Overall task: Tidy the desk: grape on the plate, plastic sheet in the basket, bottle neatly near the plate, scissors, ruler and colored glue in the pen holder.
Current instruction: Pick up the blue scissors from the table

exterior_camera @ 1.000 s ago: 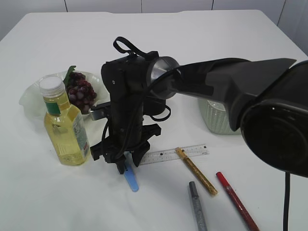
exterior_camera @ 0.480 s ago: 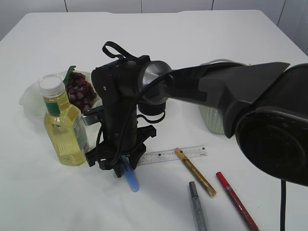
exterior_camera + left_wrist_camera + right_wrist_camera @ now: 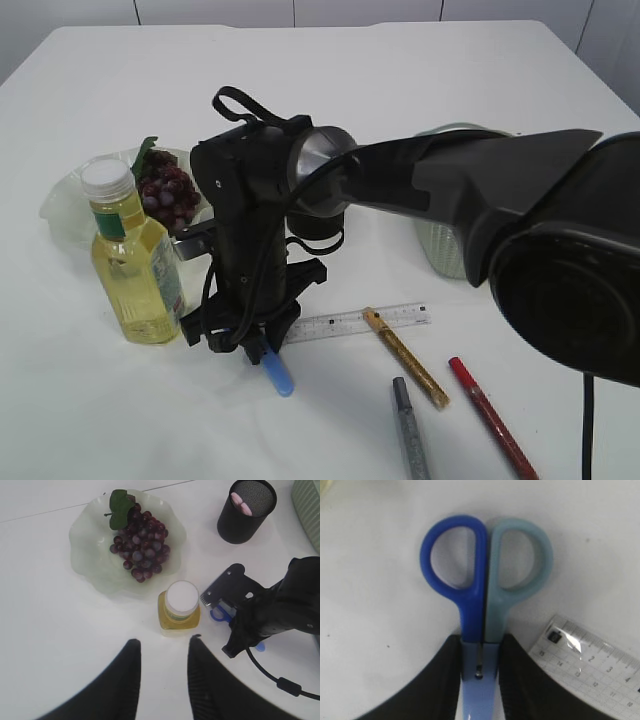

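Observation:
The scissors (image 3: 470, 600) have a dark blue and a light blue handle and a blue blade sheath. They lie on the white table with the sheath tip showing under the arm (image 3: 281, 378). My right gripper (image 3: 479, 647) is shut on the sheath just below the handles; it also shows in the exterior view (image 3: 250, 345). My left gripper (image 3: 162, 642) is open and empty, above the table in front of the bottle (image 3: 181, 605). The grape (image 3: 142, 550) lies on the plate (image 3: 85, 555). The ruler (image 3: 370, 320) lies right of the scissors. The plastic sheet is not in view.
The yellow bottle (image 3: 135, 270) stands left of my right gripper, in front of the plate (image 3: 70, 195). Gold (image 3: 405, 355), grey (image 3: 408, 425) and red (image 3: 490, 415) glue pens lie at the front right. The black pen holder (image 3: 245, 510) and the green basket (image 3: 440, 245) stand behind.
My right gripper has closed on the scissors, and the sheath tip has moved slightly.

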Controlling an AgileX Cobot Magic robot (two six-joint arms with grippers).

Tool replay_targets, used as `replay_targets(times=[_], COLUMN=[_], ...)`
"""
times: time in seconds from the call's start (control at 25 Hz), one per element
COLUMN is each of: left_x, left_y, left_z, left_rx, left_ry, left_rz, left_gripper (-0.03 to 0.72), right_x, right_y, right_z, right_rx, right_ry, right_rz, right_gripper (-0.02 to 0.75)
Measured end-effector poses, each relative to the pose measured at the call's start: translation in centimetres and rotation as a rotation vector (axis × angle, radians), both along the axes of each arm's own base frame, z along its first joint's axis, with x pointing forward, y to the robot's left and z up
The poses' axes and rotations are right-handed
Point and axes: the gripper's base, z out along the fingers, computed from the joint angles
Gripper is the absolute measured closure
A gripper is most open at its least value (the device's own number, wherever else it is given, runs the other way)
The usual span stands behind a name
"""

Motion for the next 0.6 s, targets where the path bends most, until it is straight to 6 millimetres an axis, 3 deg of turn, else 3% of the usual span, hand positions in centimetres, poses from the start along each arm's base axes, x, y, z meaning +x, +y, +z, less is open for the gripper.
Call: replay_targets(times=[0.6], left_x=[0.00], left_y=[0.01], left_z=[0.00], left_rx=[0.002], left_ry=[-0.001], left_rz=[-0.001], left_gripper=[0.451], right_x=[0.03], right_y=[0.02], right_z=[0.02], right_rx=[0.001], right_ry=[0.000], right_rz=[-0.024], right_gripper=[0.544])
